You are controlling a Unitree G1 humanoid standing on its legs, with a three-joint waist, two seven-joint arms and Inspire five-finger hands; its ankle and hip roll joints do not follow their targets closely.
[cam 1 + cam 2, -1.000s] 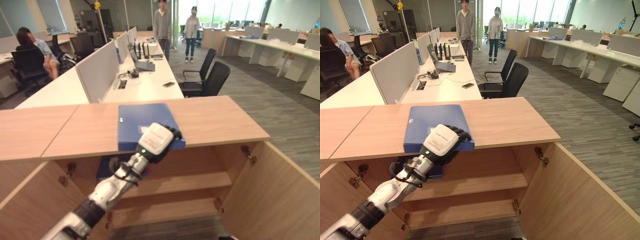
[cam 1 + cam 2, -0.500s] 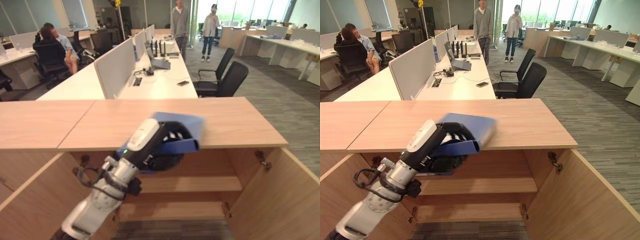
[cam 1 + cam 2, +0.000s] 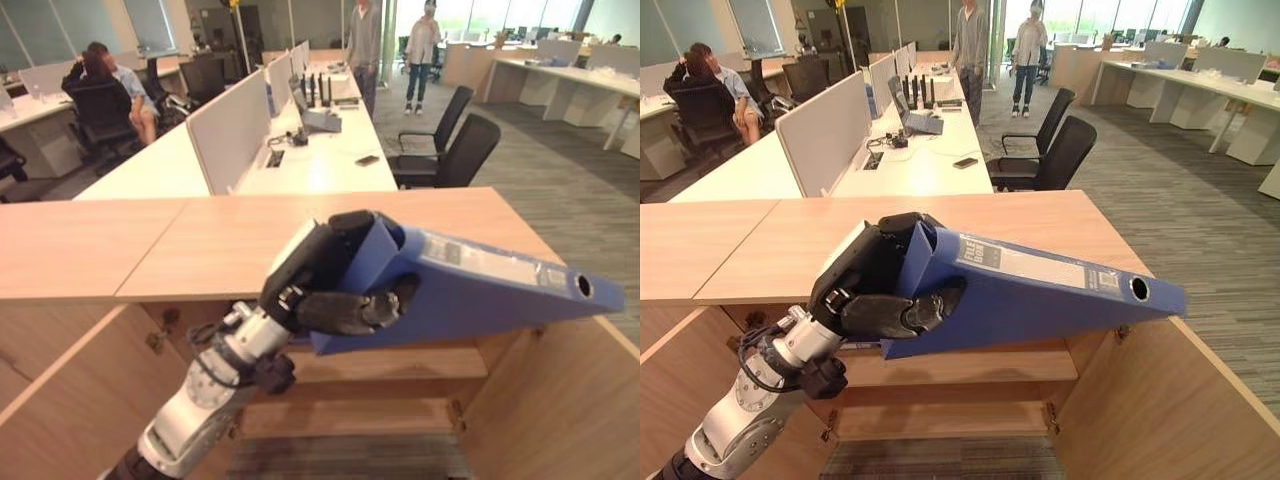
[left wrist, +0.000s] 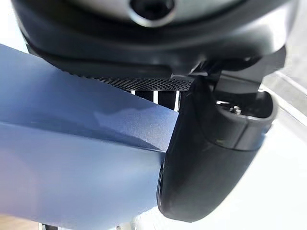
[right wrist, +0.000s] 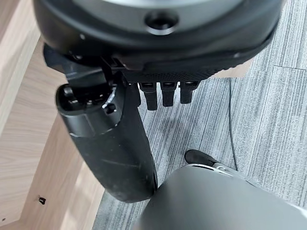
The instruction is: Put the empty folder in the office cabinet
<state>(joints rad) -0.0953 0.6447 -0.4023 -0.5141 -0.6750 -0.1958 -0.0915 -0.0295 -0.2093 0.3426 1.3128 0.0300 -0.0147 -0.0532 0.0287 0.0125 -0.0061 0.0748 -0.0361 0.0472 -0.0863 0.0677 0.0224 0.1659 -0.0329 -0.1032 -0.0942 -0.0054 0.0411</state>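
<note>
Above the open cabinet (image 3: pixel 970 365), the left hand (image 3: pixel 875 285) clasps the blue folder (image 3: pixel 1040 290) by its near end.

place: open-plan office
desks: long rows of white worktops (image 3: pixel 320 165) with grey divider screens (image 3: pixel 228 132) between them
seating: black swivel chairs (image 3: pixel 1058 155), one more with a person sitting (image 3: pixel 105 95) at far left
desk gear: laptop (image 3: pixel 915 120), cables, what looks like a phone (image 3: pixel 963 162), too small to be sure
people: two standing (image 3: pixel 1028 45) in the aisle at the back
floor: grey striped carpet (image 3: pixel 1200 220)
storage: low wood office cabinet (image 3: pixel 130 245) in front, doors open, shelves (image 3: pixel 970 365) inside
far side: more white desks (image 3: pixel 1200 100) by large windows
</note>
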